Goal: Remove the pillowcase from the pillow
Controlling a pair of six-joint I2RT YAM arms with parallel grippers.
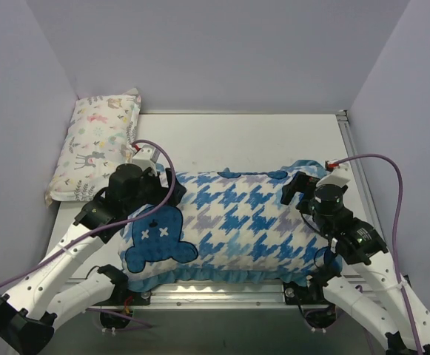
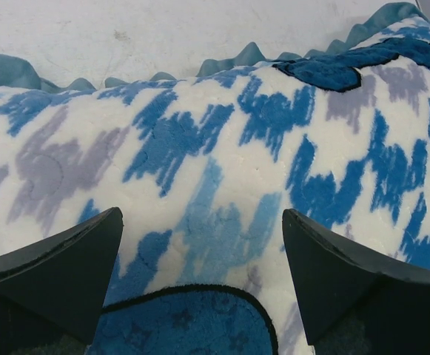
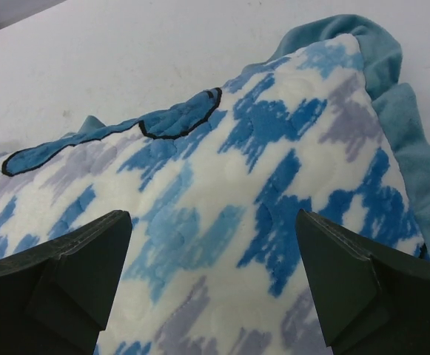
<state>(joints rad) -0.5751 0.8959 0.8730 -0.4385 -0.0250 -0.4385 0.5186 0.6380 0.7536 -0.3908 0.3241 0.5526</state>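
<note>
Blue-and-white fuzzy pillowcase (image 1: 237, 225) lies puffy and full across the middle of the table (image 1: 222, 137), its dark blue bear (image 1: 159, 240) at the near left. The pillow inside is hidden. The left gripper (image 2: 202, 214) hangs over the left end and the right gripper (image 3: 213, 216) over the right end, both with fingers (image 2: 66, 266) spread wide, holding nothing.
</note>
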